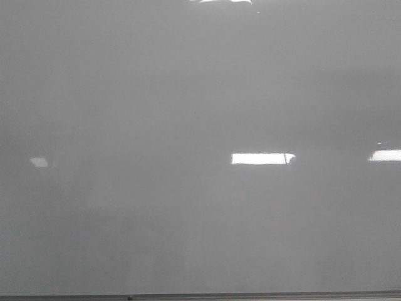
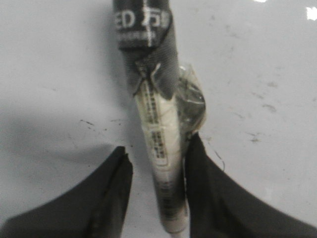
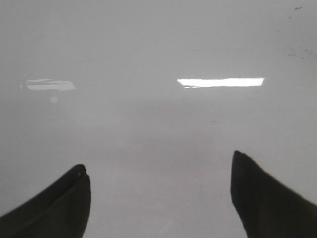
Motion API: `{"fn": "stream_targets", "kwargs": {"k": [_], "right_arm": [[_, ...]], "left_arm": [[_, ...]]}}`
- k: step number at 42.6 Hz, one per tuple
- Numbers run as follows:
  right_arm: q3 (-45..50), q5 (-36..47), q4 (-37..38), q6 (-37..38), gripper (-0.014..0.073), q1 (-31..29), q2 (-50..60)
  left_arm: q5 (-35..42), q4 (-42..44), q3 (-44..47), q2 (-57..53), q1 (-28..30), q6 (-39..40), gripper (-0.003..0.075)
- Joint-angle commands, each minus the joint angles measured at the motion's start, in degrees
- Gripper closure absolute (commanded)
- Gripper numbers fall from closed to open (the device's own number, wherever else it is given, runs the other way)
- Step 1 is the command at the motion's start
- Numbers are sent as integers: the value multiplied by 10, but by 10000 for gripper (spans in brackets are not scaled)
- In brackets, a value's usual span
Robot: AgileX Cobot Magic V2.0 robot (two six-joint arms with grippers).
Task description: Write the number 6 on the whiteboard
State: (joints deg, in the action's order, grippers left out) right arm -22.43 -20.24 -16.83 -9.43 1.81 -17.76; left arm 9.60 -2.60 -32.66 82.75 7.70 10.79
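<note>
Whiteboard (image 1: 188, 94) fills the front view, only glare visible, no 6 legible. Left gripper (image 2: 158, 163) has a marker (image 2: 158, 134) between its fingers, grip looks loose, can't tell. Right gripper (image 3: 161, 183) spread wide, holding nothing

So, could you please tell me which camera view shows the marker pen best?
The left wrist view: the white marker pen with a black cap runs between the left gripper fingers, against one finger, over the glossy pale grey whiteboard. The front view and right wrist view show only bare board and glare, no pen.
</note>
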Motion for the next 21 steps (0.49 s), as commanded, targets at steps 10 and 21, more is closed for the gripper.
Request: {"fn": "stream_targets", "kwargs": {"k": [10,21], "right_arm": [[-18,46,-6,-1,-7,2,-9],[-18,26,-6,-1,-7,2,-9]], "left_arm": [[-19,13,-25,-30,-4,5,741],[-321,102,-133,-70,-63,-37,741]]}}
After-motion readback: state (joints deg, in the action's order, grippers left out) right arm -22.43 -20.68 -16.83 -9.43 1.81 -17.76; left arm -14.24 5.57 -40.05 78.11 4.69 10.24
